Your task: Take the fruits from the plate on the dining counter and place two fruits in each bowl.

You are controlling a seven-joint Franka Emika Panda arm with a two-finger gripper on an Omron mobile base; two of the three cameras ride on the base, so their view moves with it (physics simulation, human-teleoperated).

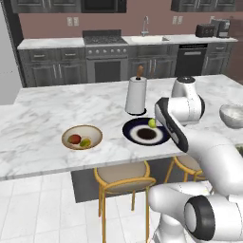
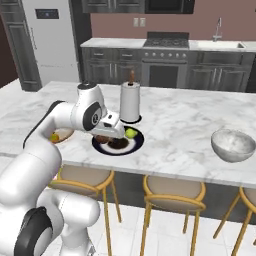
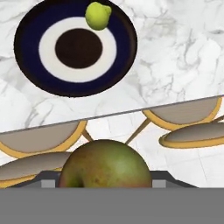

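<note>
Nearest the hand camera, a brownish-green fruit (image 3: pixel 105 164) with a reddish blush and a small dimple at its stem end sits between the fingers of the end effector (image 3: pixel 105 181), which is closed on it. The fruit is round, matte and mottled. In the right base view the end effector (image 2: pixel 111 136) hangs over the near part of the plate (image 2: pixel 131 146), with the held fruit showing as a dark lump beneath it.

Below and beyond the held fruit, the hand view shows tan stool seats with yellow frames (image 3: pixel 41 139) under the bench edge, then the white, grey-veined bench (image 3: pixel 175 57) itself. On it lies the plate (image 3: pixel 30 41): flat, round, dark navy with a white ring and a dark brown centre. One yellow-green fruit (image 3: pixel 98 15), small and slightly pear-shaped, rests on the navy rim at the plate's far side.

To the left of the plate in the left base view stands the tan-rimmed bowl (image 1: pixel 93 133), cream inside, holding two fruits that touch: a red-and-yellow one (image 1: pixel 74 139) and a yellow-green one (image 1: pixel 85 142).

Just behind the plate stands an upright paper towel roll (image 1: pixel 136 95) on a dark base. Well off to the right sits the glossy pale grey bowl (image 2: pixel 233 145), deeper than the other.
</note>
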